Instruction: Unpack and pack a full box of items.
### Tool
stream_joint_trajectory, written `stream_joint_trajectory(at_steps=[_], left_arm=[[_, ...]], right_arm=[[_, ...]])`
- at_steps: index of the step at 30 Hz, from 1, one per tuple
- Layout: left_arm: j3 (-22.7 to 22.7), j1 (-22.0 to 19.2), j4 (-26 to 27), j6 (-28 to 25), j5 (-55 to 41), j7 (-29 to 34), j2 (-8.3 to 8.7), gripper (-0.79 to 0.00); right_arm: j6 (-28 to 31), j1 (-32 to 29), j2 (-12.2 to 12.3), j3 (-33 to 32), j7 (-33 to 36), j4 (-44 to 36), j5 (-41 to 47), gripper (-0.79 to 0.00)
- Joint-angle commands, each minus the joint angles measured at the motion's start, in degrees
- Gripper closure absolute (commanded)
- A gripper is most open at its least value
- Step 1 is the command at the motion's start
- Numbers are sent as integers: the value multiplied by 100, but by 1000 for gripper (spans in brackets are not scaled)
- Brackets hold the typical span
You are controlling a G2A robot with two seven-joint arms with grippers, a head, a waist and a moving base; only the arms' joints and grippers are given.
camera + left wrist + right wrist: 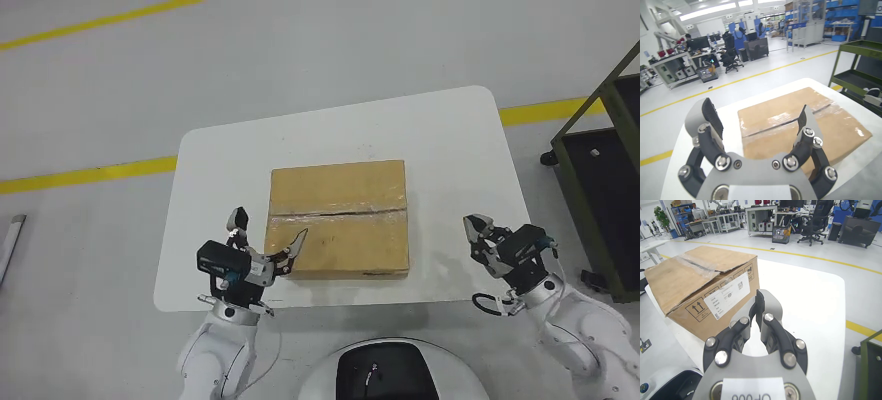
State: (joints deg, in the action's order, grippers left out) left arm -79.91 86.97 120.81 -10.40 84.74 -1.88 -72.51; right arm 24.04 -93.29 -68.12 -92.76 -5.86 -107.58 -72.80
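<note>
A closed cardboard box sits in the middle of the white table. Its top flaps meet at a seam covered in clear tape, and a white label is stuck on one side. My left gripper is open at the box's near left corner, one finger over the box top and the other over the table. My right gripper hovers over bare table a short way off the box's right side. Its fingers are pressed together and hold nothing.
A dark green metal cart stands on the floor just past the table's right edge. It also rises beside the table in the left wrist view. Yellow floor lines run behind the table. Bare tabletop surrounds the box on all sides.
</note>
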Motion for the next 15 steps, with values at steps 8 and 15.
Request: stream_joint_trajectory(at_steps=[8,15], left_arm=[[623,-295,-47,-207,354,139,-28,-785],[623,-295,-47,-207,354,139,-28,-785]], right_arm=[[151,-589,45,-611,-119,-245,297,0],[213,-656,49,-677,-170,-255,393,0]])
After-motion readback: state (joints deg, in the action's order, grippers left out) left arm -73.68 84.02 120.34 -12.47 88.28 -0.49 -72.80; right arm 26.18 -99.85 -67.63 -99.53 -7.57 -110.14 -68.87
